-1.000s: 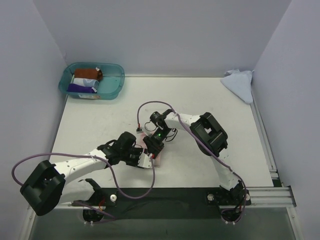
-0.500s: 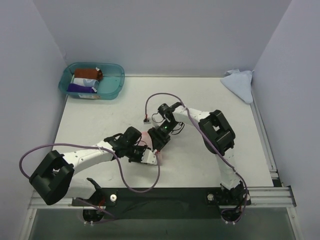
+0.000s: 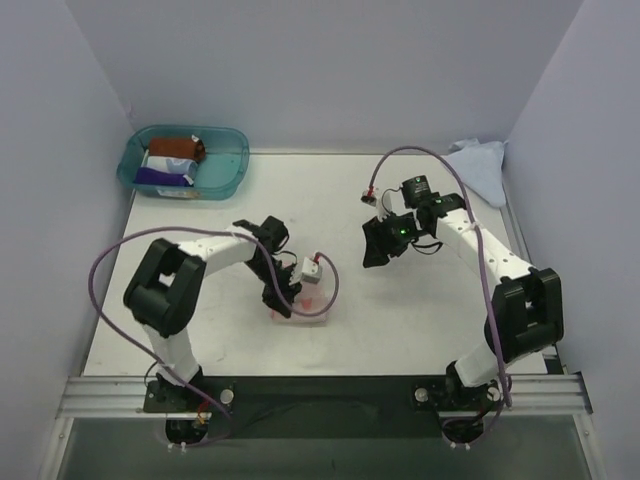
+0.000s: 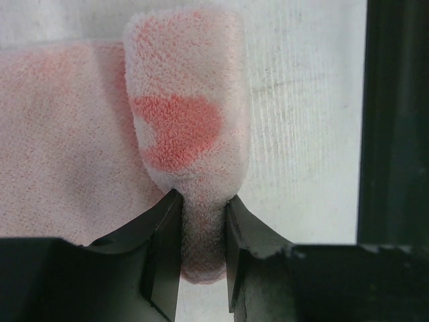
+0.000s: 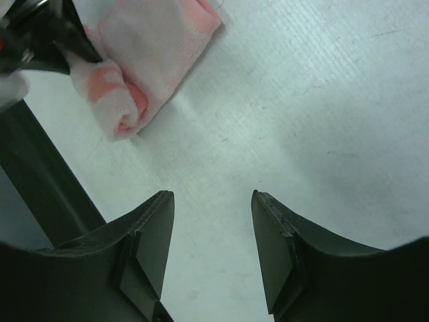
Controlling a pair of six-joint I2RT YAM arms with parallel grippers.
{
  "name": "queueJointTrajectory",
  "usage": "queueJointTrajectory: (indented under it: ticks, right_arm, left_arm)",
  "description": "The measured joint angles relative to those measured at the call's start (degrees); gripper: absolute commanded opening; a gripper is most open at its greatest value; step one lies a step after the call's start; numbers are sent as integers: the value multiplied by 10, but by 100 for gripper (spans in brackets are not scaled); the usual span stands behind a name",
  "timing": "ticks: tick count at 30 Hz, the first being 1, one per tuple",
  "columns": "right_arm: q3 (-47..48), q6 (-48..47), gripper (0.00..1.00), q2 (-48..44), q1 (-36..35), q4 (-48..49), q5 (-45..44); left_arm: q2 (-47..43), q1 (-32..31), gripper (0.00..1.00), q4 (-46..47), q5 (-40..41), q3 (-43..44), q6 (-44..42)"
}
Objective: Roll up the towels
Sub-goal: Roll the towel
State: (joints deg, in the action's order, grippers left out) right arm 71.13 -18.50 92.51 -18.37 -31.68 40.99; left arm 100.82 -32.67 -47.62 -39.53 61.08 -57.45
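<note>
This is a robotics lab test cell. A bare white table (image 3: 420, 320) is boxed in by plain lilac panels (image 3: 300, 70). A white left arm (image 3: 208, 247) and right arm (image 3: 488, 263) rise from a metal rail (image 3: 320, 385) along the table's near edge.

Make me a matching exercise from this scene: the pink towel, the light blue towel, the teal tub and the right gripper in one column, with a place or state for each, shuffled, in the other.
Column 1
1. pink towel
2. light blue towel
3. teal plastic tub
4. right gripper

Column 2
A. open, holding nothing
B. far left corner
C. crumpled in the far right corner
D. partly rolled, roll end pinched by the left gripper

Pairs: 1-D, 2-C, 3-B, 4-A
</note>
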Motion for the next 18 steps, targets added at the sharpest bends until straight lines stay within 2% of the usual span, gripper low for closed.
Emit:
queueJointTrajectory:
  ticks: [6,8,13,18]
  right_arm:
    - [-77,2,50,-87,-15,2,-16]
    - [-101,1,50,-106,-40,8,-38]
    - [-135,-9,52,-130,-172,30,-108]
    - [-135,-44,57,-116,-287,67,-194]
  left_arm:
    - [147,64,0,-144,-92,124,-2]
    - [185,78,0,-185,-115,155,-2]
    - [259,93,0,-270,-142,219,-5]
    - [289,95,0,-315,-145,238,-13]
